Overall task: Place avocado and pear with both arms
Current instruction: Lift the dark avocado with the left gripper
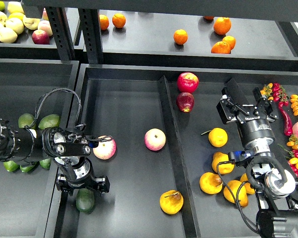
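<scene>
Head view: left gripper point(84, 187) points down, its fingers straddling the avocado point(85, 200) directly beneath it; whether they pinch it I cannot tell. Right gripper point(245, 102) looks spread and empty. The pear point(171, 202) lies well below and left of it, across a divider point(176, 158). Both fruits probably feel firm, smooth and roll easily; grip across their widest middles. Open tray floor surrounds the pear except on its right, where the divider is.

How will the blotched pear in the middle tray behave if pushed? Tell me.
The pear looks roundish and lies free on the flat tray floor, so it would probably roll. Its brown blotch hints at a soft spot, likely bruising under a firm squeeze.
</scene>
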### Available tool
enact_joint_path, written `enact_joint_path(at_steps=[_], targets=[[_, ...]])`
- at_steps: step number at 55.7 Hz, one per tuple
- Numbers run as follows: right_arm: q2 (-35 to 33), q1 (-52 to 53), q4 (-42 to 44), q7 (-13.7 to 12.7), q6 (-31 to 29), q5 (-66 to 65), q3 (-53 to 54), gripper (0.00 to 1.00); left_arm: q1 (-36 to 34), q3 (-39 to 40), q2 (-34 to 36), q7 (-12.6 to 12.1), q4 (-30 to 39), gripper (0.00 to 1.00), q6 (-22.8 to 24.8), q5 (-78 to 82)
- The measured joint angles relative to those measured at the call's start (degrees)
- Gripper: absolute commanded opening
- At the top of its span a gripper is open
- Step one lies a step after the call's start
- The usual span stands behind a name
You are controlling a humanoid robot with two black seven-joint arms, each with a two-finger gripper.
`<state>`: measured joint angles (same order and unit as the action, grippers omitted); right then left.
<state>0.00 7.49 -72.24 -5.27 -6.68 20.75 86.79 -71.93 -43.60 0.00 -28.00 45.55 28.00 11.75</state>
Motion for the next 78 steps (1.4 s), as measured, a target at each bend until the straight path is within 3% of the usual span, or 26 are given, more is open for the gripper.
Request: enact_joint_path(at_steps=[24,52,70,78], targets=[[0.0,0.0,0.0,0.0,0.0,0.0,0.0,1.00,2.8,1.7,0.0,0.0,-0.4,0.93,0.0,0.2],[0.0,0.0,0.0,0.0,-0.2,0.0,-0.2,0.99,4.1,2.9,0.0,0.0,-3.1,0.72,0.0,1.3],[0.0,0.0,0.2,0.0,-0.2,0.0,-0.2,1.00,4.5,4.0,0.0,0.0,-3.6,0.50,0.0,1.3],[0.0,-0.1,0.2,0.0,-0.2,0.0,-0.3,1.00,4.7,4.6,0.0,0.0,-4.2,0.33,0.0,1.2]])
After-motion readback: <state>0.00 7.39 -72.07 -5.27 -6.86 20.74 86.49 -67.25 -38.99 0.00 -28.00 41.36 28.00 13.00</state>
